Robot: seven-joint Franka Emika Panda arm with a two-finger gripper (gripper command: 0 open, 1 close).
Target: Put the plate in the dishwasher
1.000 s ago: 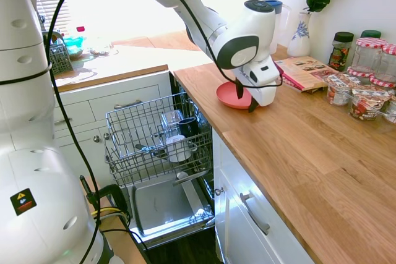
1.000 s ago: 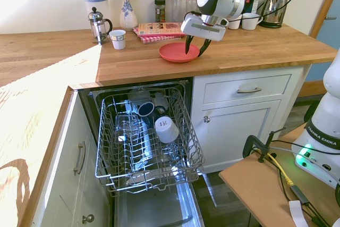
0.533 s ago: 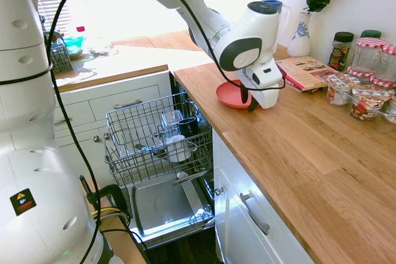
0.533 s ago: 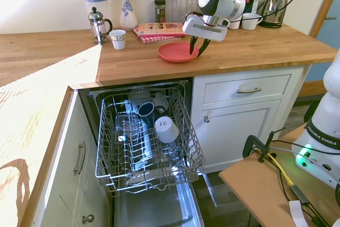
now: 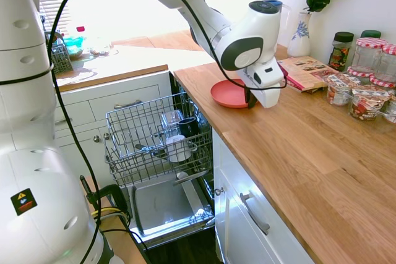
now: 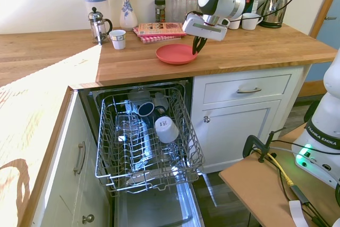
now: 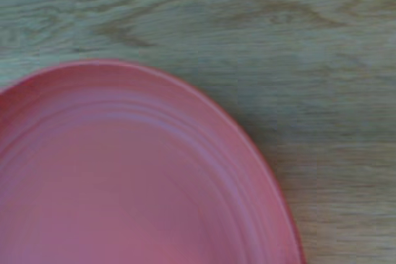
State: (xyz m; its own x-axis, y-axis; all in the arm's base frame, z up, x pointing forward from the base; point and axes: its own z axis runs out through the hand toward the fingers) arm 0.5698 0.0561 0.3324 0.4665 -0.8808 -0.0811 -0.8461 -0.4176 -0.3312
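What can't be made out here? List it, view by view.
- First exterior view: the pincer covers the right part of the plate's rim, so its hold there is hidden.
- Second exterior view: the dishwasher interior behind the rack is hidden under the worktop. The print on the book is too small to read.
- Wrist view: blurred, with the plate cut off by two picture edges.

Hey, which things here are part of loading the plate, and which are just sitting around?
Job: plate, dishwasher, gripper at the plate's rim.

Lying about: book, French press, vase, kettle, jars.
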